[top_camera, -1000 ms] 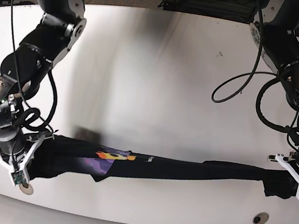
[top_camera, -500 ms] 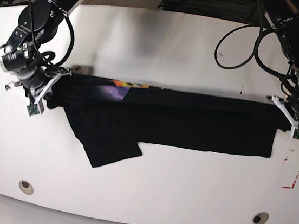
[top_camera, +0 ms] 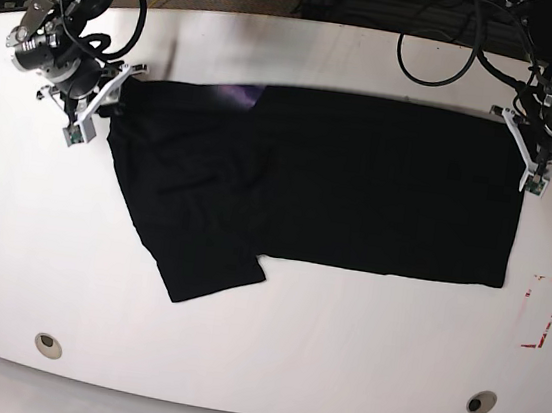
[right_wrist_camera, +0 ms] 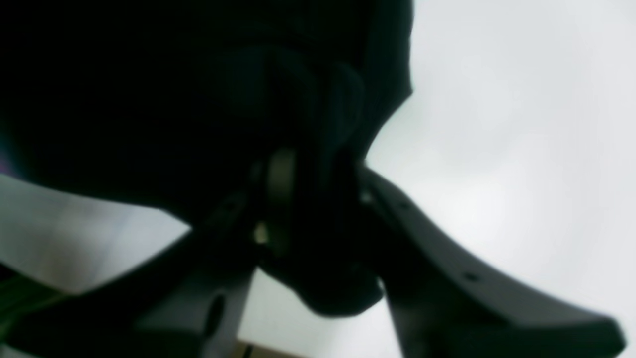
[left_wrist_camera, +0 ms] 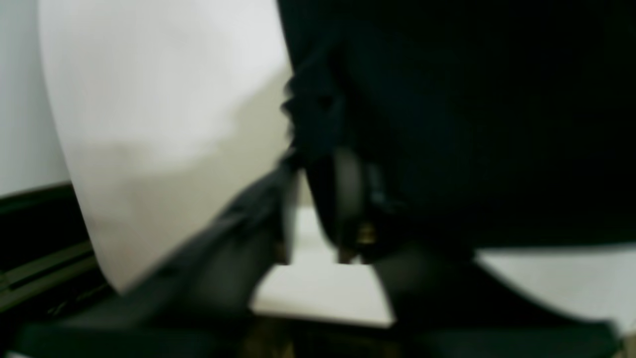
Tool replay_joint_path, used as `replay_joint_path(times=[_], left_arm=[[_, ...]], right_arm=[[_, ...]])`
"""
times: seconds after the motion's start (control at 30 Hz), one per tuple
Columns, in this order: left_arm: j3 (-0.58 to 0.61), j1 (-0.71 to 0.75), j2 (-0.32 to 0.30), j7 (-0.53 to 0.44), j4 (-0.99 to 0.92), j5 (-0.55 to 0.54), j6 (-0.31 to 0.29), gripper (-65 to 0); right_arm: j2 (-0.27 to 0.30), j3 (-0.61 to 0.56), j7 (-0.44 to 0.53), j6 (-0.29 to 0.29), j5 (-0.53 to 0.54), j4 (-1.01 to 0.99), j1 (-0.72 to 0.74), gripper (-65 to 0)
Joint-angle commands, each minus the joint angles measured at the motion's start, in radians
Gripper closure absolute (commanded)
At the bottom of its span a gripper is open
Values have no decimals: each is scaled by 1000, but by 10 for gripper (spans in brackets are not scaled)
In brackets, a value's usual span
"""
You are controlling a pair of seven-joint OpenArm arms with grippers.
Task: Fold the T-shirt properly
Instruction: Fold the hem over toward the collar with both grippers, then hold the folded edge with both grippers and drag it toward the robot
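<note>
both arms drawn back; left gripper point(top_camera: 526, 157) at 2 o'clock, right gripper point(top_camera: 102, 105) at 10, jaws unclear.

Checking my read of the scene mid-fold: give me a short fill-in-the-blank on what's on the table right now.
1. The T-shirt is ____ in colour.
2. It lies spread on the ____ table.
3. A sleeve juts toward the table's ____ edge.
4. The red marking sits beside the shirt's ____ corner in the base view.

Missing: black; white; near; lower right
</note>
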Motion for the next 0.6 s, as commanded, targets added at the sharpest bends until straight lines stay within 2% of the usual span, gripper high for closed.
replay_joint_path(times=[0.0, 0.07, 0.13, 0.3, 0.43, 0.57], left_arm=[[-3, 32, -17, -15, 16, 1, -24, -257], [-3, 61, -17, -15, 15, 1, -45, -354], [-6, 78, -26, -15, 12, 1, -59, -399], [-24, 106, -48, -17, -2, -6, -67, -401], [-87, 103, -46, -17, 15, -8, -81, -400], [-96, 51, -40, -17, 21, -8, -81, -383]], right_arm=[[17, 7, 15, -1, 28, 21, -16, -241], [15, 7, 16, -1, 23, 21, -43, -282], [15, 21, 19, -1, 23, 21, -66, -285], [15, 140, 16, -1, 31, 16, -112, -292], [20, 160, 16, -1, 38, 27, -149, -292], [31, 162, 16, -1, 86, 33, -158, -292]])
